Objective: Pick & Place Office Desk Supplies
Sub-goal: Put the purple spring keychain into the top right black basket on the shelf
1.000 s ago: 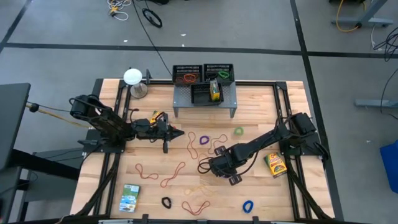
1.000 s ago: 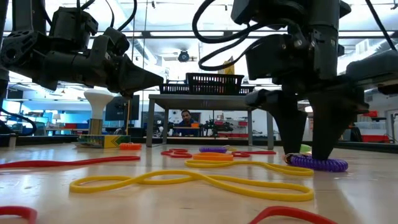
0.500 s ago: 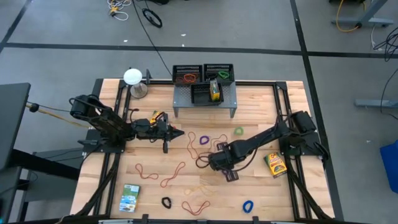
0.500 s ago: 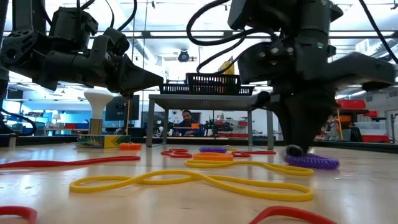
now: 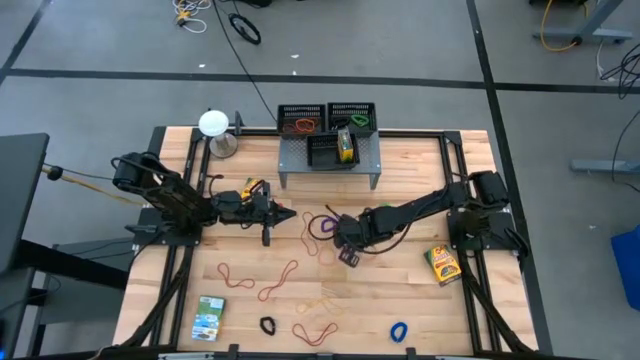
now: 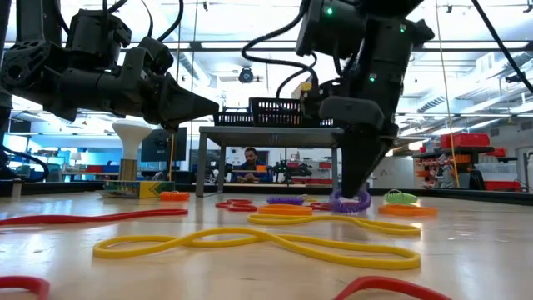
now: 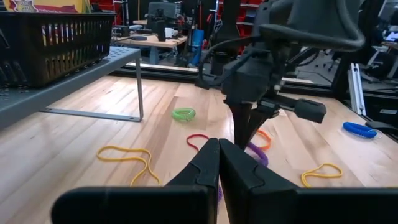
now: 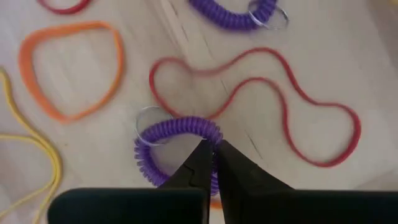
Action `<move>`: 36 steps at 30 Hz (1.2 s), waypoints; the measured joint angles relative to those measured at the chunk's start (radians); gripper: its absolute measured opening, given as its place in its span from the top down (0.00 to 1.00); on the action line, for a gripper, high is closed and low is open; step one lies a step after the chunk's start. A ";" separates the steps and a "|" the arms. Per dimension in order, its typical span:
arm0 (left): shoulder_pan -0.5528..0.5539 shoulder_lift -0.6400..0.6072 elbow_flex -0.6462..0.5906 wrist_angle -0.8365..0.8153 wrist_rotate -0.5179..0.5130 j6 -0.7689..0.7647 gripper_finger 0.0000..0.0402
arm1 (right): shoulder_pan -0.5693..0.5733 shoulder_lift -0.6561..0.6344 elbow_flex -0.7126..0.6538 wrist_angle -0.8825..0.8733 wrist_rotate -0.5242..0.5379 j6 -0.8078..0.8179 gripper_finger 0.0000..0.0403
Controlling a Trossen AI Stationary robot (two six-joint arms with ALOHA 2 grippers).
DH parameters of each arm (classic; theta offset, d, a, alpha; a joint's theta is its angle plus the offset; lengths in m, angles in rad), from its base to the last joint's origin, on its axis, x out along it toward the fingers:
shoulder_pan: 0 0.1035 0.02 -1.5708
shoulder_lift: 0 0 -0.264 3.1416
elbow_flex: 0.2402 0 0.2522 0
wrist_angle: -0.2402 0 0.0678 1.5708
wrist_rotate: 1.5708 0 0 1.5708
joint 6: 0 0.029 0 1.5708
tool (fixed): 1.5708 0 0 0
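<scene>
From above, the right hand point(image 5: 343, 240) reaches to mid-tabletop point(image 5: 410, 300), fingers pressed together on a purple coil band point(image 5: 322, 226) that lies among loose loops in front of the grey perforated shelf point(image 5: 330, 157) with its black mesh trays point(image 5: 326, 118); the left hand point(image 5: 283, 212) waits nearby, shut on nothing. At tabletop height, the coil point(image 6: 351, 202) hangs from the right fingertips just off the wood, so it looks very light; a flat yellow rubber band point(image 6: 258, 242) lies in front. From the left wrist, its own fingers point(image 7: 217, 163) meet, and the right hand point(image 7: 247, 127) stands beyond over the coil point(image 7: 257, 153). From the right wrist, the fingers point(image 8: 211, 163) pinch one side of the springy coil point(image 8: 177, 142), which carries a thin metal ring point(image 8: 149, 118); soft and stretchy, it would likely sag or slip unless nipped squarely across the coil. The wood is smooth and flat; the room behind is a bright workshop where a person sits
</scene>
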 joint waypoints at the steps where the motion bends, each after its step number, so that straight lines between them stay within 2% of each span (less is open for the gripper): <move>1: 0.000 0.000 0.000 0.000 0.000 0.000 0.97 | -0.003 0.000 -0.006 0.006 -0.006 0.006 0.95; 4: 0.000 0.000 0.000 0.000 0.000 0.000 0.97 | -0.007 0.000 -0.027 0.001 -0.059 -0.027 0.89; 9: 0.000 0.000 0.000 0.000 0.000 0.000 0.97 | -0.004 -0.009 -0.027 -0.026 -0.063 -0.162 0.75; 15: 0.000 0.000 0.000 0.000 0.000 0.000 0.97 | 0.015 -0.027 -0.025 -0.027 -0.048 -0.388 0.58; 19: 0.000 0.000 0.000 0.000 0.000 0.000 0.97 | 0.065 -0.027 -0.025 0.001 -0.054 -0.552 0.52; 23: 0.000 0.000 0.000 0.000 0.000 0.000 0.97 | 0.115 -0.023 -0.025 0.033 -0.054 -0.630 0.50; 30: 0.000 0.000 0.000 0.000 0.000 0.000 0.97 | 0.128 -0.005 -0.025 0.090 -0.037 -0.623 0.56; 36: 0.000 0.000 0.000 -0.001 0.000 0.000 0.97 | 0.123 0.029 -0.024 0.057 -0.045 -0.623 0.59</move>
